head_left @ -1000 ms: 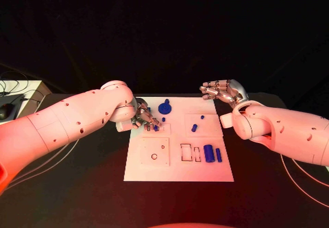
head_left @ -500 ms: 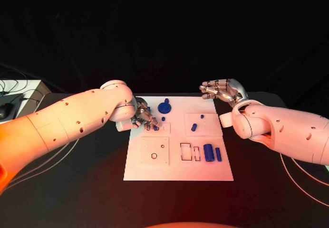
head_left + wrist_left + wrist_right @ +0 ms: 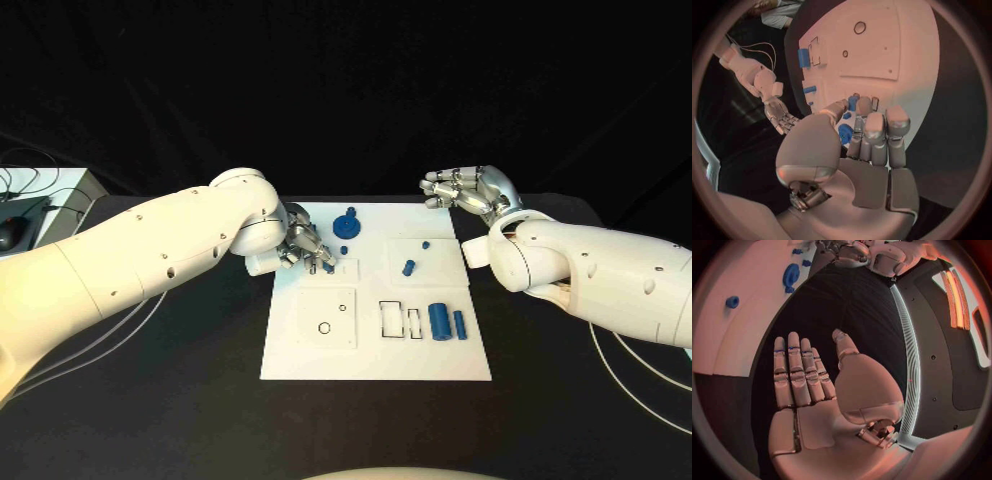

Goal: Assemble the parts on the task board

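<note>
Task board (image 3: 378, 355): white plate lying flat in the middle of the black table (image 3: 188, 400); its near half carries outlined recesses, its far half most of the blue parts
Left robot hand (image 3: 306, 246): down over the board's far left corner, fingers curled toward the surface; in the left wrist view (image 3: 861, 150) the fingertips bunch around a small blue piece (image 3: 852, 103) right at the board; looks like a pinch, though whether the piece is truly gripped or only touched I cannot tell
Blue disc with stem (image 3: 346, 225): on the far edge of the board, just beside the left robot hand; seen again past the fingers in the right wrist view (image 3: 791, 276)
Small blue peg (image 3: 343, 251): on the board just by the left fingertips
Short blue cylinder (image 3: 408, 268): lying tilted in the far right square of the board, with a tiny blue stud (image 3: 426, 245) just beyond it
Two blue cylinders: the thicker one (image 3: 438, 322) and the thinner one (image 3: 459, 325) side by side near the board's right edge, next to the rectangular outlines
Right robot hand (image 3: 469, 190): held above the table off the board's far right corner, touching nothing; the right wrist view (image 3: 814, 385) shows the palm flat, fingers straight and close together, thumb out wide; it holds nothing
</note>
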`<state>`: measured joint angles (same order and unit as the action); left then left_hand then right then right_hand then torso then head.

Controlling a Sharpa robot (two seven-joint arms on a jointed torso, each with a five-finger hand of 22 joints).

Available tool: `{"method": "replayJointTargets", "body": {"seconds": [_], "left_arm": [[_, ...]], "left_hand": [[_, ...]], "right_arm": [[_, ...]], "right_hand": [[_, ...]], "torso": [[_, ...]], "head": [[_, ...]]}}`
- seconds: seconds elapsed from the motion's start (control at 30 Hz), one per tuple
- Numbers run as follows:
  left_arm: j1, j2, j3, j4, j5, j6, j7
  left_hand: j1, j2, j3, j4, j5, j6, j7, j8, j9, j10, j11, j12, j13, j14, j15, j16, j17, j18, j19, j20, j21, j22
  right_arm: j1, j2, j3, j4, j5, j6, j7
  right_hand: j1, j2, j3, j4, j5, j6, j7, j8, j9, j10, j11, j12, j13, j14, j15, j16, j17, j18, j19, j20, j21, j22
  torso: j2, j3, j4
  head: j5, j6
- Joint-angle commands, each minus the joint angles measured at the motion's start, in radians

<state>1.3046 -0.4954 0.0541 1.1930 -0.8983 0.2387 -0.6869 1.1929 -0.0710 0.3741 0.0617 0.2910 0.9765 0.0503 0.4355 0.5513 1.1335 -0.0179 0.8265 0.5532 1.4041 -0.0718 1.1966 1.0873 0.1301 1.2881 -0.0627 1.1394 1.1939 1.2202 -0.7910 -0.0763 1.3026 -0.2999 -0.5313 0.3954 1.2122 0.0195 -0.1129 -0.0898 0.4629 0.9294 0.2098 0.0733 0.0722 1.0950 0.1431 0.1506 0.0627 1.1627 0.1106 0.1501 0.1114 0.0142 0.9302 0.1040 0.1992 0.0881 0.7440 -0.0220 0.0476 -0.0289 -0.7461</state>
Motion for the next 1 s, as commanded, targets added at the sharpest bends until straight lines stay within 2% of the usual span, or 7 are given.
{"method": "replayJointTargets", "body": {"seconds": [0.03, 0.27, 0.73, 0.83, 1.0], "left_arm": [[0.001, 0.000, 0.000, 0.003, 0.023, -0.035, 0.025], [0.001, -0.003, 0.000, 0.007, 0.038, -0.072, 0.038], [0.001, -0.009, -0.006, 0.027, 0.056, -0.089, 0.031], [0.001, -0.010, -0.010, 0.029, 0.056, -0.087, 0.027], [0.000, -0.009, -0.024, 0.029, 0.052, -0.088, 0.022]], "left_hand": [[0.003, -0.005, 0.040, -0.015, 0.005, -0.003, -0.009, 0.007, 0.033, 0.005, -0.009, -0.009, -0.003, -0.003, -0.005, -0.001, 0.002, -0.014, -0.002, -0.009, -0.005, 0.002], [-0.015, -0.030, 0.164, -0.060, 0.005, 0.002, -0.019, 0.030, 0.091, 0.040, -0.019, -0.028, -0.009, 0.002, -0.013, -0.001, 0.008, -0.023, 0.005, -0.022, 0.000, 0.009], [-0.049, -0.050, 0.246, -0.109, 0.008, 0.025, -0.021, 0.012, 0.129, 0.074, -0.028, -0.049, -0.004, 0.013, -0.020, -0.001, 0.020, -0.030, 0.016, -0.032, 0.008, 0.021], [-0.051, -0.052, 0.256, -0.117, 0.009, 0.028, -0.020, 0.009, 0.134, 0.078, -0.028, -0.052, -0.004, 0.015, -0.021, 0.000, 0.024, -0.030, 0.019, -0.033, 0.010, 0.023], [-0.054, -0.054, 0.268, -0.123, 0.011, 0.032, -0.019, 0.005, 0.141, 0.083, -0.029, -0.055, -0.003, 0.015, -0.021, -0.001, 0.025, -0.031, 0.021, -0.034, 0.012, 0.026]], "right_arm": [[0.000, 0.001, 0.000, 0.000, -0.003, 0.016, 0.006], [0.000, 0.002, 0.000, -0.001, -0.003, 0.016, 0.007], [0.000, 0.002, 0.000, -0.002, -0.003, 0.017, 0.007], [0.000, 0.002, 0.000, -0.002, -0.003, 0.017, 0.007], [0.000, 0.002, 0.000, -0.002, -0.003, 0.017, 0.007]], "right_hand": [[-0.006, -0.001, 0.005, 0.002, 0.005, -0.008, 0.001, -0.005, -0.001, -0.005, 0.002, -0.004, -0.001, -0.004, 0.000, -0.007, -0.001, -0.014, -0.008, -0.001, 0.002, -0.001], [-0.006, 0.000, 0.006, 0.002, 0.006, -0.008, 0.001, -0.005, -0.001, -0.005, 0.002, -0.005, -0.001, -0.004, 0.000, -0.007, -0.001, -0.014, -0.008, -0.001, 0.002, -0.002], [-0.006, 0.000, 0.006, 0.002, 0.006, -0.008, 0.001, -0.005, -0.001, -0.005, 0.002, -0.005, -0.001, -0.004, 0.000, -0.007, -0.001, -0.014, -0.008, -0.001, 0.002, -0.002], [-0.006, 0.000, 0.006, 0.002, 0.006, -0.008, 0.001, -0.005, -0.001, -0.005, 0.002, -0.005, -0.001, -0.004, 0.000, -0.007, -0.001, -0.014, -0.008, -0.001, 0.002, -0.002], [-0.006, 0.000, 0.006, 0.002, 0.006, -0.008, 0.001, -0.005, -0.001, -0.005, 0.002, -0.005, -0.001, -0.005, 0.000, -0.007, -0.002, -0.014, -0.009, 0.000, 0.002, -0.003]], "torso": [[0.000, 0.0002, 0.0005], [0.000, 0.0012, 0.0008], [-0.001, 0.0010, 0.0004], [0.000, 0.0003, 0.0008], [0.000, -0.0004, 0.0002]], "head": [[-0.001, -0.001], [0.001, -0.002], [0.004, -0.006], [0.005, -0.007], [0.006, -0.008]]}}
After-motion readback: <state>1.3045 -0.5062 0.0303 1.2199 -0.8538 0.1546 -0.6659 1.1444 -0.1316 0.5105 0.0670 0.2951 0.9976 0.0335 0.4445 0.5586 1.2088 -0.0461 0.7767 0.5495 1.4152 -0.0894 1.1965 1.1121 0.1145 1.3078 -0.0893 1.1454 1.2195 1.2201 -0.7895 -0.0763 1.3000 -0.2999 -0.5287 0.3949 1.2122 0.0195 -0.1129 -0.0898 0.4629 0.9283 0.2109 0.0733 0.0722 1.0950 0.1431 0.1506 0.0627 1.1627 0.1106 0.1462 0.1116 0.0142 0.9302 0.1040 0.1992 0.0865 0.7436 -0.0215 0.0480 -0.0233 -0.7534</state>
